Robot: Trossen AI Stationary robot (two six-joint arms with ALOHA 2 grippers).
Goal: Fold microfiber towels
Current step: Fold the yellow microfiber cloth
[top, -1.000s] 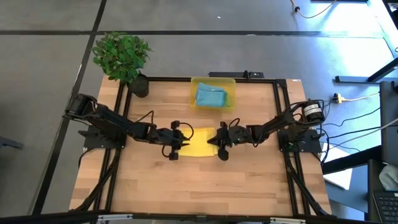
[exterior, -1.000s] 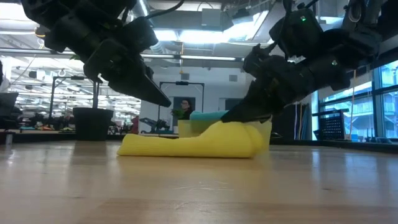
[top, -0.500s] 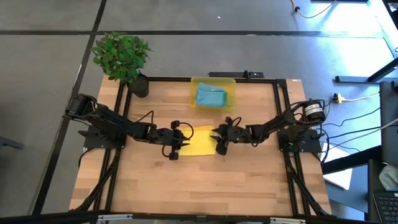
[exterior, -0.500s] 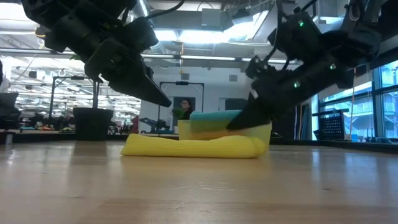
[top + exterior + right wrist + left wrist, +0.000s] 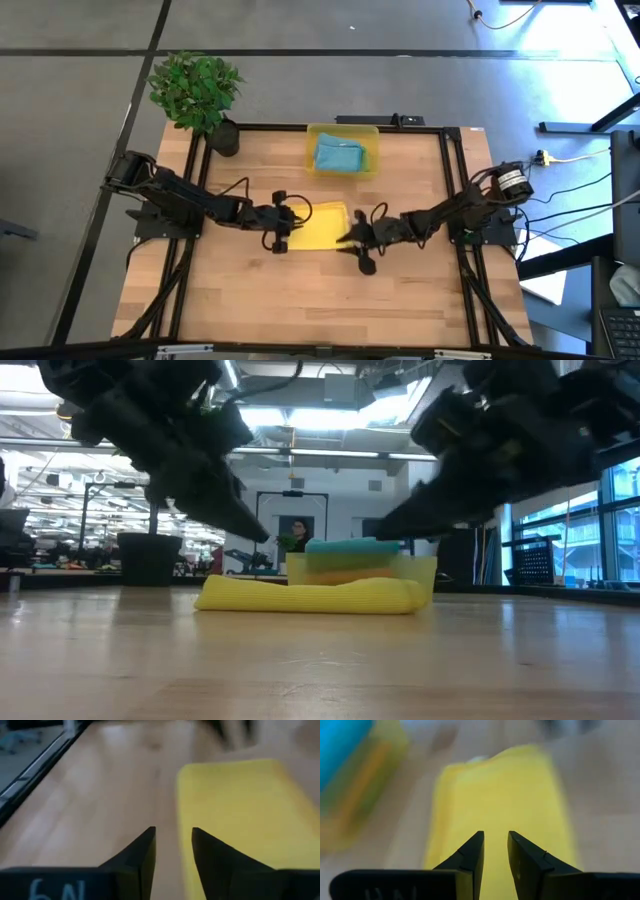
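Observation:
A yellow microfiber towel (image 5: 320,228) lies folded into a compact, nearly square rectangle on the wooden table (image 5: 300,300), flat on its underside (image 5: 310,596). My left gripper (image 5: 296,226) hovers just above the towel's left end (image 5: 500,795), open by a narrow gap with nothing in it. My right gripper (image 5: 346,240) is open and raised off the towel's right end (image 5: 235,810), slightly toward the near edge. In the low view both grippers (image 5: 262,537) (image 5: 385,530) stand clear above the towel. A teal-blue towel (image 5: 340,155) lies in the yellow bin (image 5: 343,128).
The translucent yellow bin (image 5: 420,570) stands behind the towel at the table's far middle. A potted plant (image 5: 195,90) sits at the far left corner. A black frame (image 5: 455,200) borders the table. Bare wood (image 5: 320,300) stretches toward the near edge.
My right gripper has let go of the towel's right end, then risen and swung toward the table's near edge. That end, held up a second ago, has dropped flat, so the folded towel now lies level.

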